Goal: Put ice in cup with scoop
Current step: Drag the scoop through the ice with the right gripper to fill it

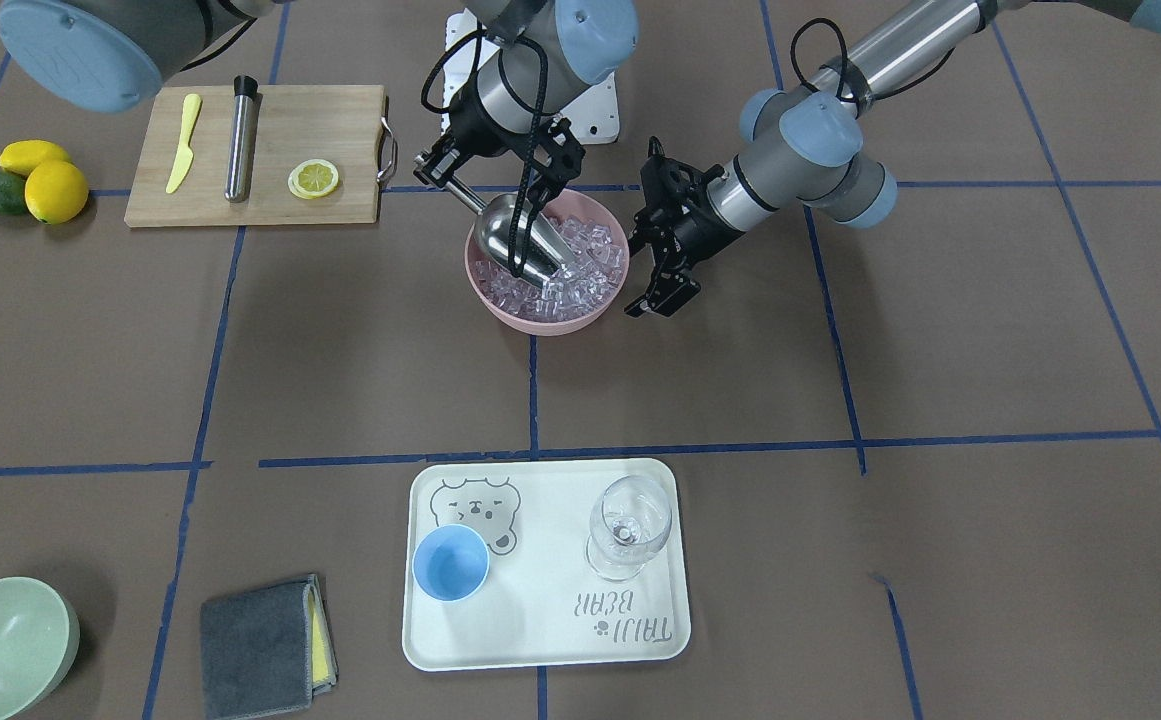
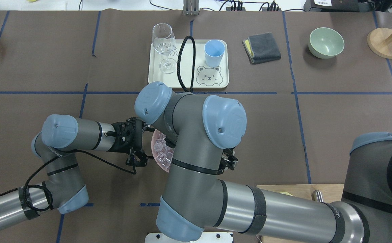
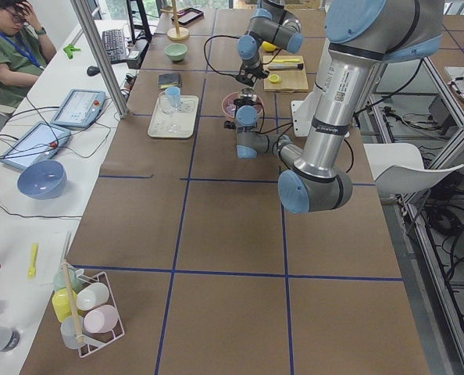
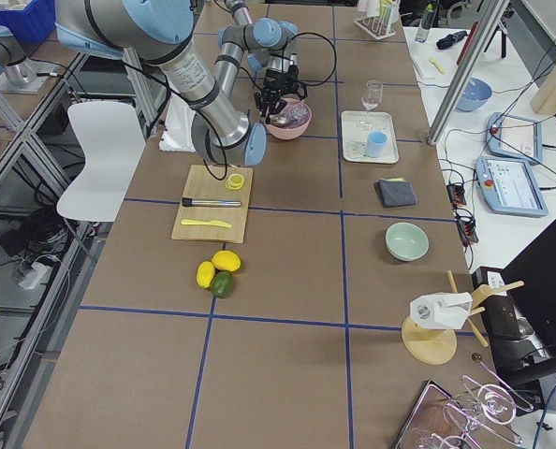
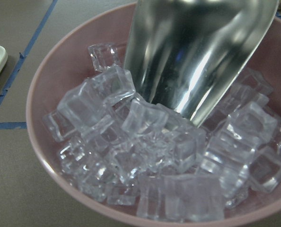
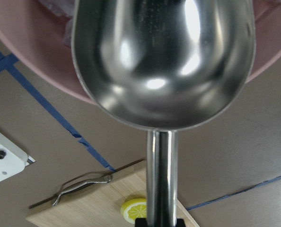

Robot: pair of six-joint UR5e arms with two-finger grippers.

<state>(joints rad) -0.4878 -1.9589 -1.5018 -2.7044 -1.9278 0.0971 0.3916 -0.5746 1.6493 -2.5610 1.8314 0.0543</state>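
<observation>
My right gripper [image 1: 437, 175] is shut on the short handle of the shiny steel scoop [image 1: 515, 240]. The scoop tilts down, its front lip in the ice [image 1: 580, 285] that fills the pink bowl [image 1: 540, 322]. In the right wrist view the scoop [image 6: 164, 61] looks empty inside. The left wrist view shows the scoop [image 5: 192, 52] against the ice cubes [image 5: 154, 156]. My left gripper [image 1: 662, 300] is open and empty just beside the bowl's rim. The light-blue cup [image 1: 450, 563] stands empty on the white tray [image 1: 540, 640], far from both grippers.
A clear wine glass [image 1: 628, 525] shares the tray. A wooden cutting board [image 1: 270, 200] holds a lemon slice [image 1: 313, 179], a steel cylinder [image 1: 240, 140] and a yellow knife [image 1: 183, 145]. A green bowl [image 1: 0, 650] and a grey cloth [image 1: 260, 645] lie beyond the tray.
</observation>
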